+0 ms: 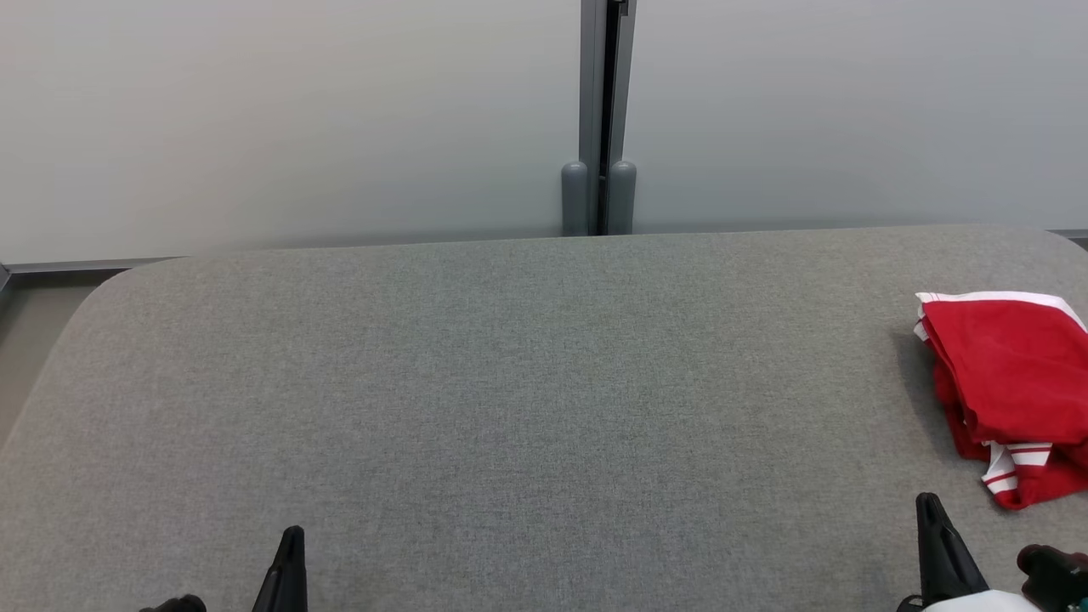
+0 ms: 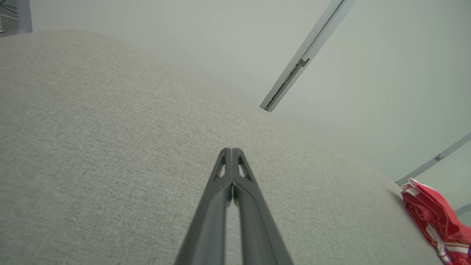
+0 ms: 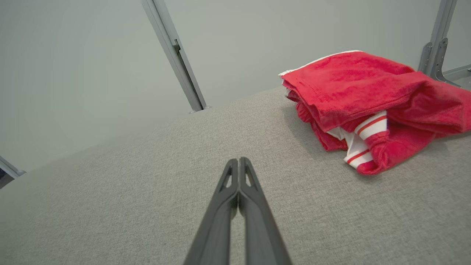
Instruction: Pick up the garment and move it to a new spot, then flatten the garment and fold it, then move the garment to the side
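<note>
End effectors sit low in the head view, at the near edge of a grey fabric surface (image 1: 510,382): the left end effector (image 1: 291,535) at lower left, the right end effector (image 1: 928,505) at lower right, each with its two dark fingers pressed together into one point and nothing between them. A red garment (image 1: 1011,374) with white trim lies in a loose, rumpled fold at the surface's right side, cut off by the frame edge, beyond the right end effector and apart from it. A pale wall (image 1: 255,110) with a grey post (image 1: 602,110) stands behind.

Left wrist view: the left end effector (image 2: 232,151) points across bare fabric, fingers meeting at the tips. The garment (image 2: 430,209) lies well apart at the lower right, by the surface's edge.

Right wrist view: the right end effector (image 3: 238,161) is likewise pinched closed on nothing. The garment (image 3: 360,88) lies near, ahead and to the right, red layers stacked over a white, red-striped band, not touching the fingers.
</note>
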Motion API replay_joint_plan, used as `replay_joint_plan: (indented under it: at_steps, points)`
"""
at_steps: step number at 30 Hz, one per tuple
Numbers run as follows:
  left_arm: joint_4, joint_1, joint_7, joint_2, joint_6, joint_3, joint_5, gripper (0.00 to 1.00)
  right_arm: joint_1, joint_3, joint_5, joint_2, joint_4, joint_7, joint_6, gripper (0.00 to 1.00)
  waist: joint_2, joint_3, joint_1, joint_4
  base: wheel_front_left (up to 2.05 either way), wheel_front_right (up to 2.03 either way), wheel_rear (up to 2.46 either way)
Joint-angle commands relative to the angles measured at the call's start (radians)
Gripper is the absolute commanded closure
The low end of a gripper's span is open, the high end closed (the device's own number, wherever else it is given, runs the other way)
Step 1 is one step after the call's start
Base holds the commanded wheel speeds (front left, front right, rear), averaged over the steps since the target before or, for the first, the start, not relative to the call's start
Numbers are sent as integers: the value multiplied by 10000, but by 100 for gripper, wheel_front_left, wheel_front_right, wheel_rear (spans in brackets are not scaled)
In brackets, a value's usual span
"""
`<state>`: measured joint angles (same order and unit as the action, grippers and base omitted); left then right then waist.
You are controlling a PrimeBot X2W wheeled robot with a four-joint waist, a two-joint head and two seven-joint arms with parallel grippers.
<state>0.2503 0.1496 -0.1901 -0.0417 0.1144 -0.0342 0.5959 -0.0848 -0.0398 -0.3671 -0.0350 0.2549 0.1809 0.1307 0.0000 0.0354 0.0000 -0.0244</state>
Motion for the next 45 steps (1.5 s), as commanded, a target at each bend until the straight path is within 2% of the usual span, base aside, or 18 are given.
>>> replay_joint_plan:
  at_steps: [1, 22, 45]
  points:
    - [-132, -359, 94, -74, 41, 93, 401, 100, 307, -66, -472, -78, -164, -113, 2, 100, 0, -5, 0, 2, 0, 0, 0]
    - [-128, -1070, 940, -145, 86, 450, 3475, 100, 838, -279, -4167, -116, -163, -984, 1, 100, 0, -86, 0, 54, 0, 0, 0]
    - [-116, -1610, 1615, -178, 116, 754, 5782, 100, 1243, -441, -6960, -144, -153, -1657, 2, 100, 0, -164, 0, 103, 0, 0, 0]
